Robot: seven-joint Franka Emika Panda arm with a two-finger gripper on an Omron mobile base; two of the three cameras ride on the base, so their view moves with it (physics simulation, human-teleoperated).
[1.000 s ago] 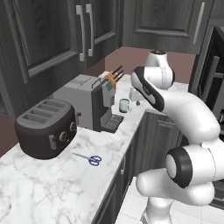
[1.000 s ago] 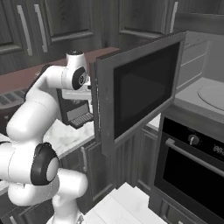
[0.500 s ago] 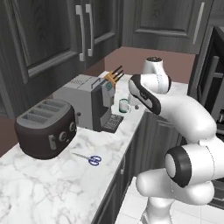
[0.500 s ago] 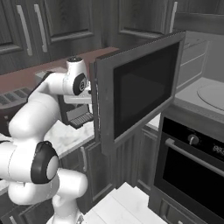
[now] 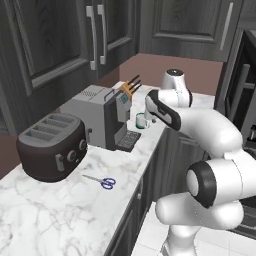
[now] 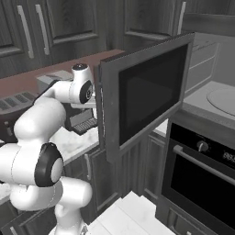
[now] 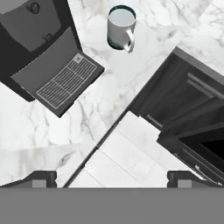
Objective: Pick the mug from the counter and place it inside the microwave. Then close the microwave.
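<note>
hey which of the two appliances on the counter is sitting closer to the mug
The grey coffee machine. Its drip tray end sits right beside the mug, while the dark toaster stands farther along the counter, on the machine's other side.

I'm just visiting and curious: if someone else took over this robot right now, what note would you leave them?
Gripper: open, holding nothing, looking down over the counter's edge.
Mug: upright on the counter, beside the coffee machine's drip tray, not touched.
Microwave door: swung wide open; the turntable inside is bare.
Done: nothing yet beyond the approach.
Left: reach the mug, grasp it, set it in the microwave, close the door.
</note>
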